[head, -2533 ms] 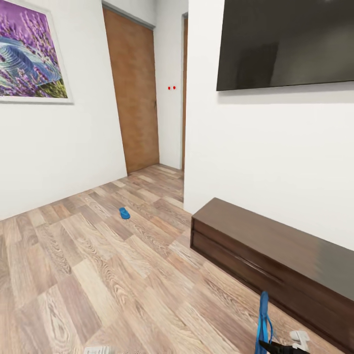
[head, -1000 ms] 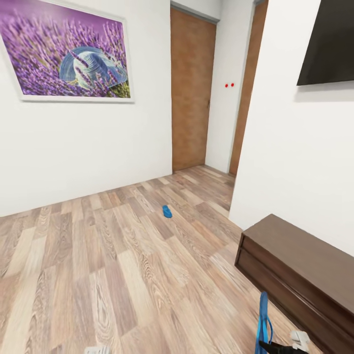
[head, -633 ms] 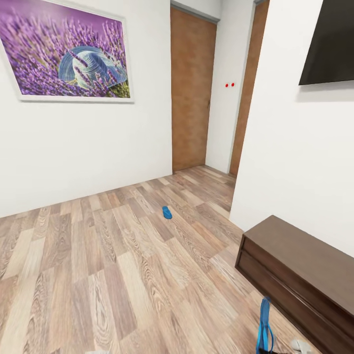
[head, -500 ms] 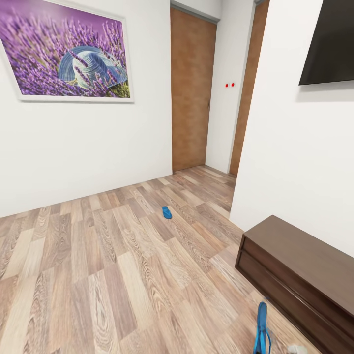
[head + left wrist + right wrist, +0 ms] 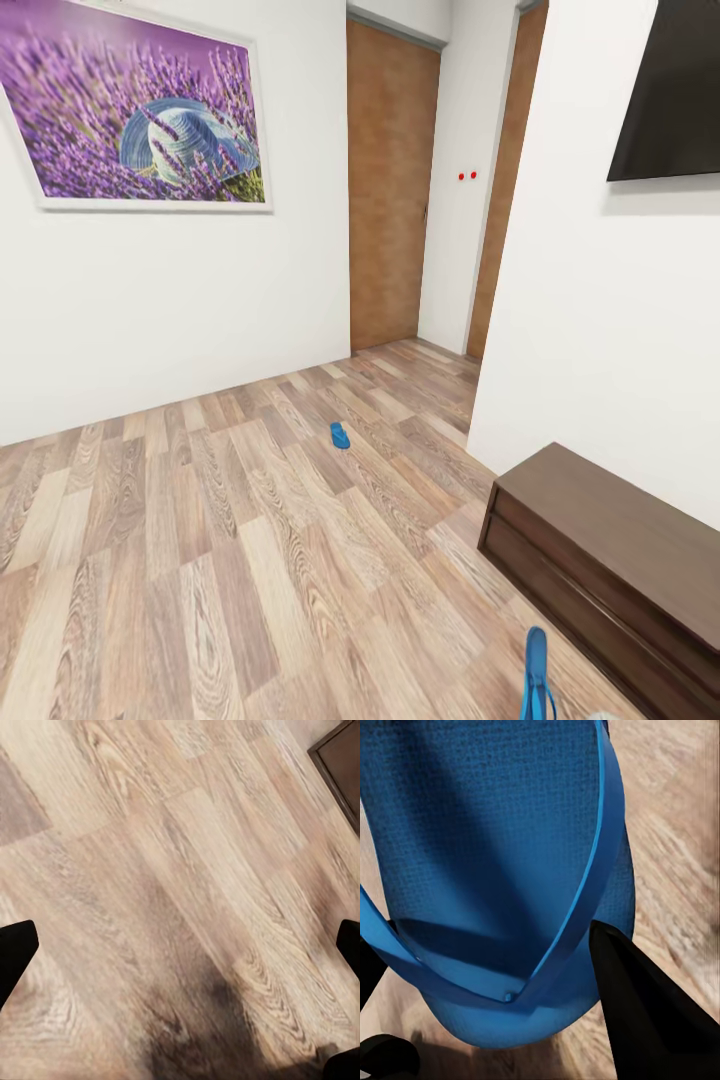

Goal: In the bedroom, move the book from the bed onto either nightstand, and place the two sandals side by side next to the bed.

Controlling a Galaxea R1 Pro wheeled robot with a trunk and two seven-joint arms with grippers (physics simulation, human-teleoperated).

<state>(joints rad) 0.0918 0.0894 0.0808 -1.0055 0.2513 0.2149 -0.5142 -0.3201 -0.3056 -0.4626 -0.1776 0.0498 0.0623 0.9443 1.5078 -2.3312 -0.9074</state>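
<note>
I am in a room of a home. Wood-look plank flooring (image 5: 200,540) runs up to white walls. A framed lavender picture (image 5: 140,120) hangs to the left of a brown wooden door (image 5: 390,190). Right of that door, a dark flat screen (image 5: 670,95) is mounted above a long low dark wood cabinet (image 5: 610,560).

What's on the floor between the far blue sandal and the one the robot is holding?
Nothing. In the head view, only bare wood floor stretches between the far sandal and the held sandal. The dark cabinet sits off to the side.
</note>
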